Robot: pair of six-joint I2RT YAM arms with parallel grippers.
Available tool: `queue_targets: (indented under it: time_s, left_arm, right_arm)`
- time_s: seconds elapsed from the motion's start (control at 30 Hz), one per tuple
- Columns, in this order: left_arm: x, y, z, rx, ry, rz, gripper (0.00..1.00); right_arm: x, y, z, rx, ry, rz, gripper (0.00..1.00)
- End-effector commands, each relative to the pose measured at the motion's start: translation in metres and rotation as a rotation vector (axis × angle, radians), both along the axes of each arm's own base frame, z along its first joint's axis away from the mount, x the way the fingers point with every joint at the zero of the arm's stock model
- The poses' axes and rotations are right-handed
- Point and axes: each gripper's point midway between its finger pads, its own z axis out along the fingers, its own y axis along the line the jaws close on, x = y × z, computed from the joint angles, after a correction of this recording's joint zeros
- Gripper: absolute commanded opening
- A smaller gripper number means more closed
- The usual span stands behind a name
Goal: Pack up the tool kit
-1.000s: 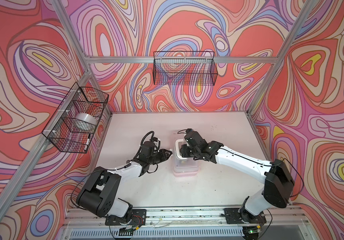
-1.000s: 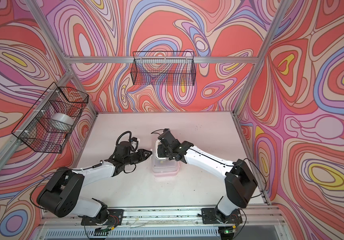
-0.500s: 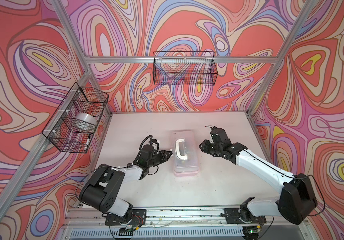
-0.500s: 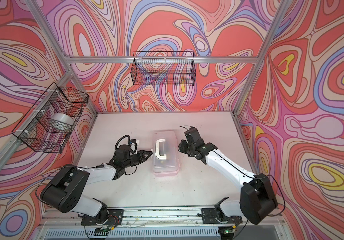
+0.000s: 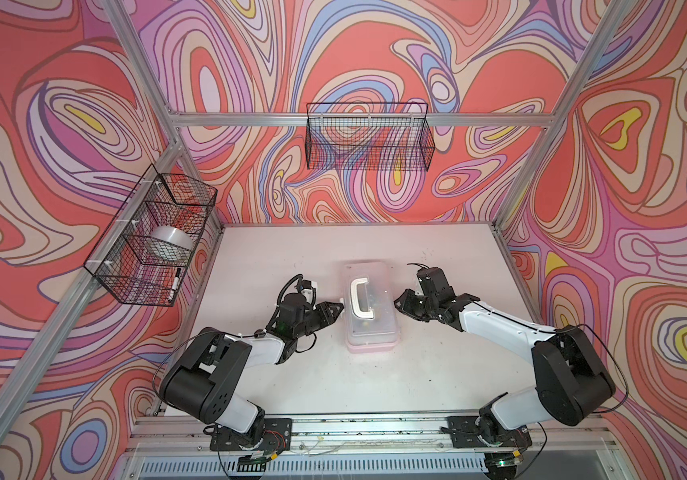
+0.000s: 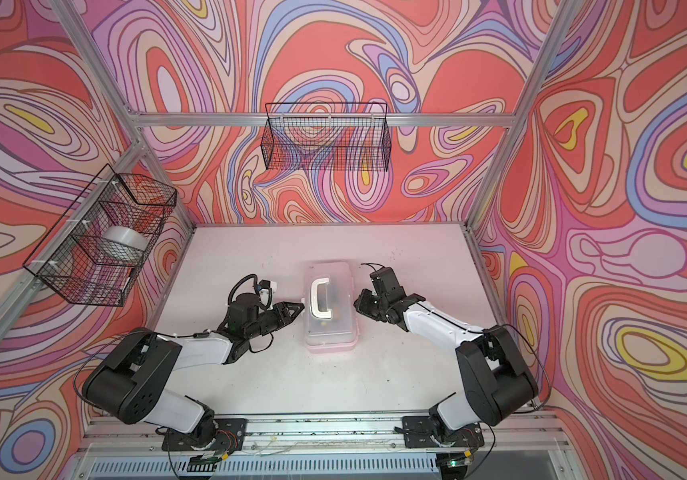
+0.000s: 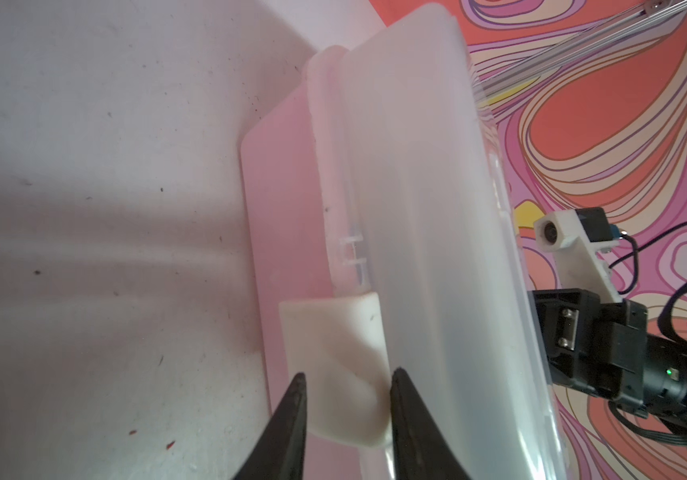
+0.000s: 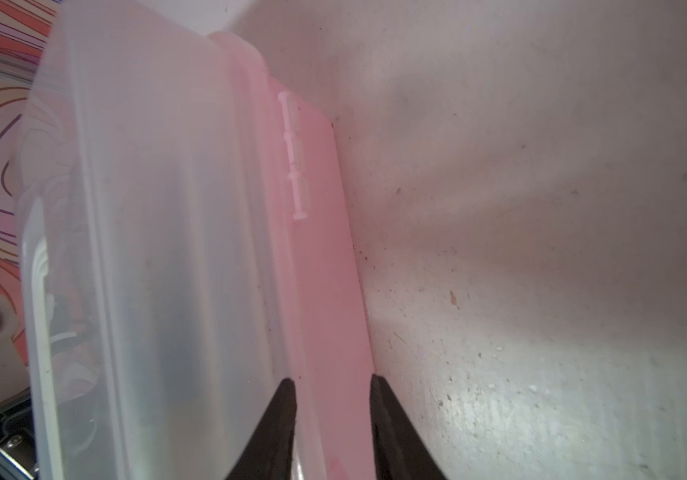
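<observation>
Nearest me, I see no loose tools on the speckled white table (image 5: 437, 374). In the middle sits the pink tool kit case (image 5: 371, 332), lid down, so I think packing is almost done, with maybe just the white latch (image 7: 333, 365) left. My left gripper (image 5: 337, 311) has its jaws right in front of that latch, and I cannot tell if they touch it. My right gripper (image 5: 399, 300), just right of the case, is a little open and holds nothing. Far back, a black wire basket (image 5: 369, 137) hangs on swirly walls.

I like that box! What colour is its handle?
White. The handle shows best in a top view.
</observation>
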Motion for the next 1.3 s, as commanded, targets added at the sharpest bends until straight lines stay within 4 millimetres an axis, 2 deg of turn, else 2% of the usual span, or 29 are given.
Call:
queue_targets:
  time_s: [0.0,0.13,0.17,0.23,0.37,0.4,0.43,0.53,0.63,0.77,0.83,0.9,1.03,1.07,1.17,1.27]
  left_arm:
    - [-0.018,0.02,-0.033,0.159,0.136,0.025,0.42]
    - [-0.01,0.034,-0.014,0.247,0.088,0.066,0.52]
    - [0.001,0.033,0.006,0.25,0.044,0.081,0.55]
    - [0.005,0.038,0.018,0.28,0.012,0.098,0.58]
    - [0.017,0.046,0.045,0.335,-0.05,0.129,0.65]
    - [0.02,0.051,0.049,0.365,-0.059,0.151,0.68]
    - [0.024,0.059,0.053,0.404,-0.069,0.19,0.7]
    - [0.035,0.092,0.067,0.55,-0.132,0.327,0.75]
    - [0.041,0.123,0.082,0.677,-0.222,0.456,0.78]
    - [0.043,0.15,0.099,0.861,-0.348,0.542,0.81]
    - [0.042,0.164,0.104,0.945,-0.4,0.596,0.84]
    - [0.039,0.179,0.104,1.042,-0.445,0.642,0.88]
    - [0.029,0.211,0.077,1.199,-0.43,0.697,0.88]
    - [0.026,0.219,0.068,1.203,-0.401,0.711,0.88]
    - [0.025,0.231,0.04,1.151,-0.354,0.714,0.88]
    - [0.03,0.231,0.037,1.138,-0.326,0.699,0.87]
  right_arm:
    - [0.004,-0.001,0.012,0.018,-0.023,-0.003,0.32]
    - [0.005,-0.01,0.014,-0.003,-0.028,-0.024,0.32]
    - [0.004,-0.012,0.014,-0.007,-0.028,-0.029,0.32]
    - [0.005,-0.015,0.016,-0.016,-0.039,-0.036,0.32]
    - [0.012,-0.03,0.033,-0.104,-0.095,-0.051,0.33]
    - [0.015,-0.036,0.04,-0.137,-0.12,-0.057,0.36]
    - [0.018,-0.042,0.049,-0.18,-0.155,-0.059,0.45]
    - [0.029,-0.067,0.073,-0.348,-0.238,-0.1,0.98]
    - [0.043,-0.096,0.094,-0.526,-0.312,-0.171,0.98]
    - [0.052,-0.138,0.112,-0.683,-0.482,-0.371,0.98]
    - [0.051,-0.142,0.11,-0.7,-0.605,-0.389,0.98]
    - [0.047,-0.156,0.104,-0.763,-0.679,-0.445,0.98]
    - [0.05,-0.18,0.069,-0.892,-0.615,-0.444,0.98]
    - [0.049,-0.184,0.062,-0.893,-0.564,-0.446,0.98]
    - [0.053,-0.189,0.061,-0.922,-0.6,-0.441,0.98]
    - [0.06,-0.202,0.044,-0.908,-0.561,-0.427,0.98]
